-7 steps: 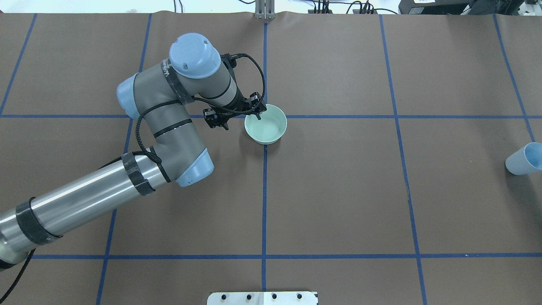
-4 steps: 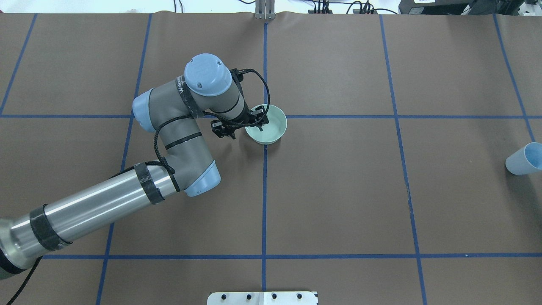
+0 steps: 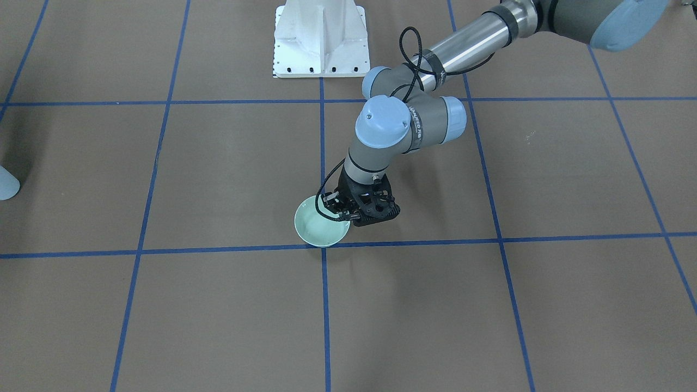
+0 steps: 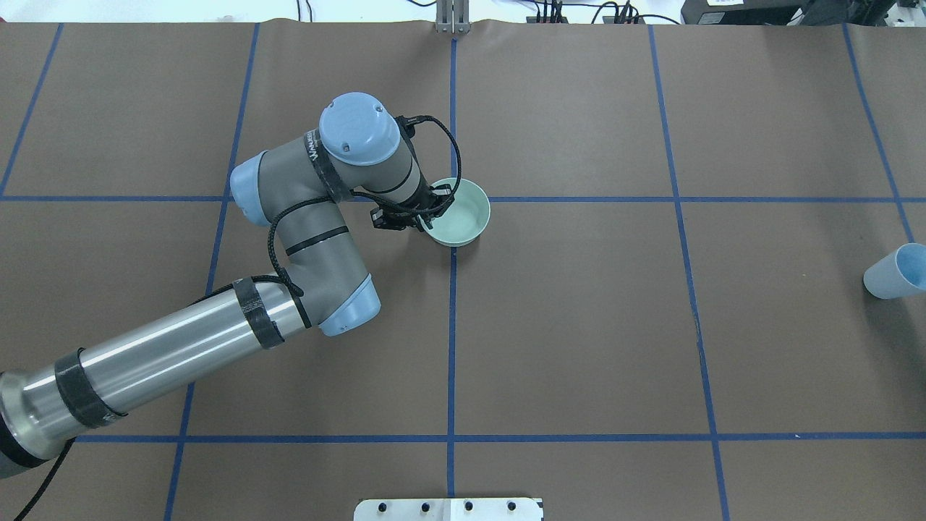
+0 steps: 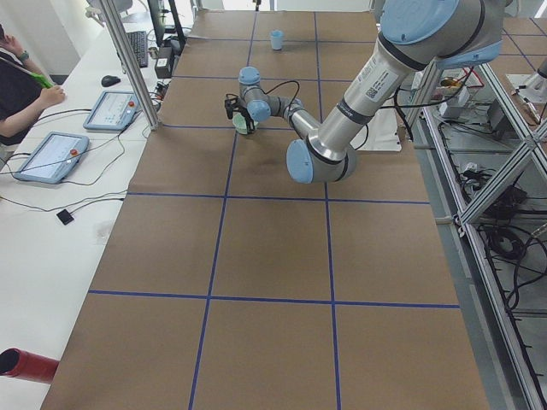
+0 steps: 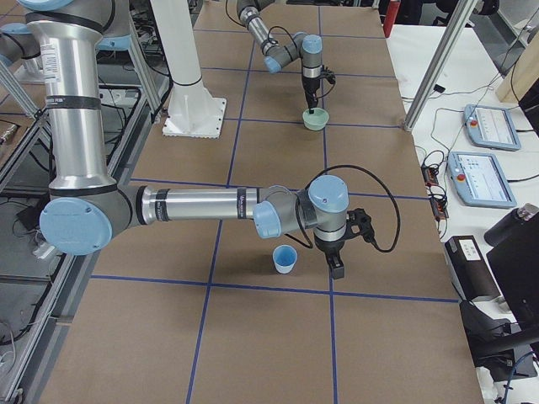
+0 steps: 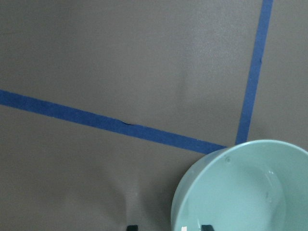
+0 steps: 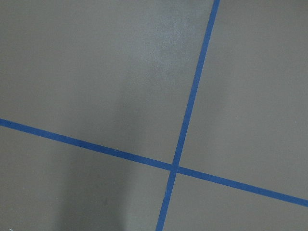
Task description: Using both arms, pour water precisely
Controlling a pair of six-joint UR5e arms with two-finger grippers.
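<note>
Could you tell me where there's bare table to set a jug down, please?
The brown squares between the mint bowl and the blue cup lie bare, as do those beyond the bowl, toward the far edge. It is crowded at the bowl's rim, where the left hand straddles it, and beside the cup, by the right hand.

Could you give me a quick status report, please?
Left gripper closing, straddling bowl rim. Right gripper beside blue cup, state unclear. No obstacle seen by bowl.
</note>
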